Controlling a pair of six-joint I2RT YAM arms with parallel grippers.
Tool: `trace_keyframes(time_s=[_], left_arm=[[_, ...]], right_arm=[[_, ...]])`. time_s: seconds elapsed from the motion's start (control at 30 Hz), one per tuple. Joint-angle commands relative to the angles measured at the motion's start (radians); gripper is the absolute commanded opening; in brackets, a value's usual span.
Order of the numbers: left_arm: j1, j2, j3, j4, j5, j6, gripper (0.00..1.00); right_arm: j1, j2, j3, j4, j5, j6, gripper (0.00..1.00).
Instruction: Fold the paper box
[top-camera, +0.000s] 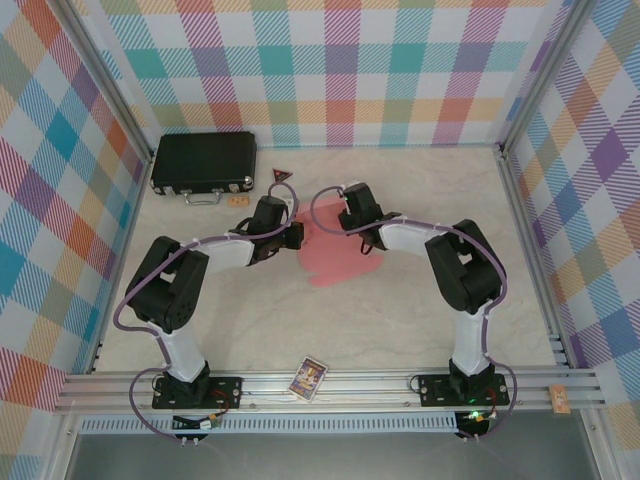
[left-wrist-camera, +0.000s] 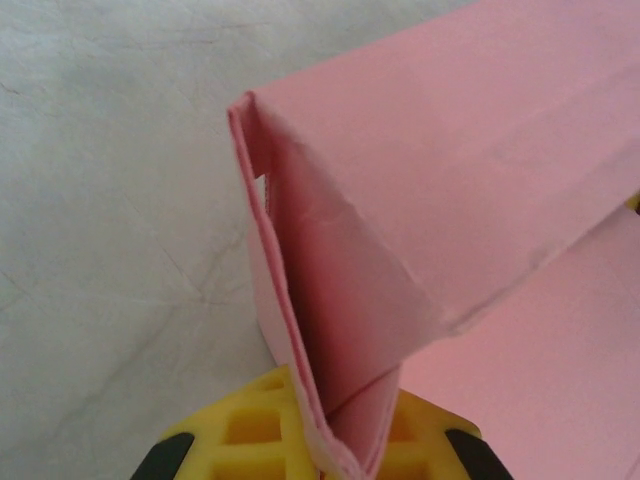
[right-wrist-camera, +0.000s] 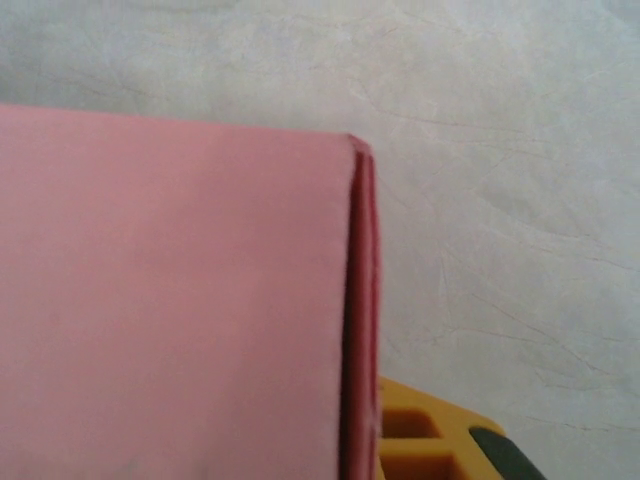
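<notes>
Left gripper (left-wrist-camera: 335, 445) sits closest to us, its yellow fingers (left-wrist-camera: 250, 425) pinched tight on a folded flap of the paper box (left-wrist-camera: 450, 150). Right gripper (top-camera: 348, 225) is at the box's upper-right edge; we can't tell if it's clamping. In the top view the box lies mid-frame on the table (top-camera: 400, 310), between both grippers. Closed black case (top-camera: 203, 163) upper left, picture card (top-camera: 309, 378) on the bottom rail, both well apart from the box.

Plaid walls (top-camera: 340, 70), pale marble tabletop (top-camera: 400, 320).
</notes>
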Motion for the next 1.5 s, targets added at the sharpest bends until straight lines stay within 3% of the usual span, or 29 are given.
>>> trace_keyframes(time_s=[0.0,0.23,0.43,0.83,1.13,1.47], left_arm=[[-0.010,-0.035,0.022,-0.037,0.093,-0.039,0.00],[-0.013,-0.019,0.024,-0.031,0.080,-0.037,0.00],[-0.013,0.002,0.034,-0.029,0.037,-0.025,0.00],[-0.015,0.066,0.046,0.040,-0.132,0.006,0.00],[-0.024,0.120,0.082,0.054,-0.166,0.040,0.01],[-0.029,0.129,0.101,0.027,-0.151,0.105,0.01]], right_arm=[[0.019,0.037,0.043,-0.031,0.081,0.050,0.14],[0.052,0.061,0.087,-0.073,0.162,0.115,0.13],[0.081,0.057,0.084,-0.076,0.198,0.076,0.14],[0.094,-0.065,-0.035,-0.099,0.114,0.099,0.16],[0.104,-0.080,-0.074,-0.100,0.059,0.103,0.17],[0.106,-0.090,-0.087,-0.116,0.058,0.121,0.31]])
